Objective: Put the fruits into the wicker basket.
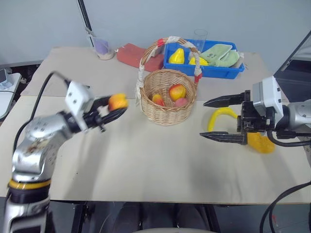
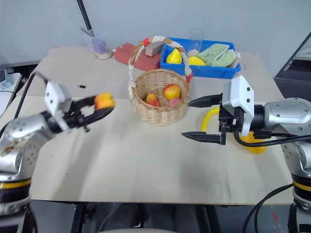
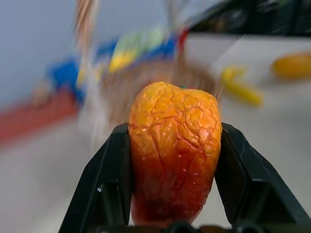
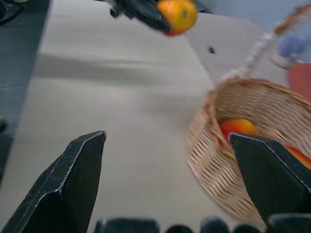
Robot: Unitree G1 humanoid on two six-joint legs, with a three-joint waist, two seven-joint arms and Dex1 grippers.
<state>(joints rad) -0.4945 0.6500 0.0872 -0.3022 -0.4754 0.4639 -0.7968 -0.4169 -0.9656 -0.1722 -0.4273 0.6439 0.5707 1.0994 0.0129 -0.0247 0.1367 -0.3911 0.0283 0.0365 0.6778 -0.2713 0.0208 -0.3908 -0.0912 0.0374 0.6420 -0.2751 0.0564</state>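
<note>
**Now: peach in the left gripper, beside the basket**

Clamped in the left gripper [image 1: 112, 108]: a small red-orange peach-like fruit [image 1: 118, 101], pinched between both black fingers and raised off the worktop [image 1: 146, 165], to the left of the wicker basket [image 1: 168, 97] and apart from its rim. Seen close in the left wrist view: wrinkled orange skin, darker red toward the base, a finger pressing each flank.

Standing near the middle of the worktop: the round basket with its tall arched handle [image 1: 165, 41] wrapped in white cloth and red tape. Inside, two red-yellow fruits [image 1: 177, 91] and a pink one on the woven floor.

Spread wide and holding nothing: the right gripper [image 1: 221, 119], right of the basket, fingers pointing toward it. Behind those fingers, flat on the worktop: a curved yellow banana [image 1: 221, 115], and beside it an orange-yellow mango-like fruit [image 1: 261, 143], partly hidden by the gripper body.

Further back: a blue bin [image 1: 204, 70] holding a yellow pear [image 1: 177, 56], a lemon [image 1: 198, 61] and green cloths [image 1: 221, 54]; left of it a red cloth [image 1: 133, 54] and a clear cup [image 1: 102, 47].
</note>
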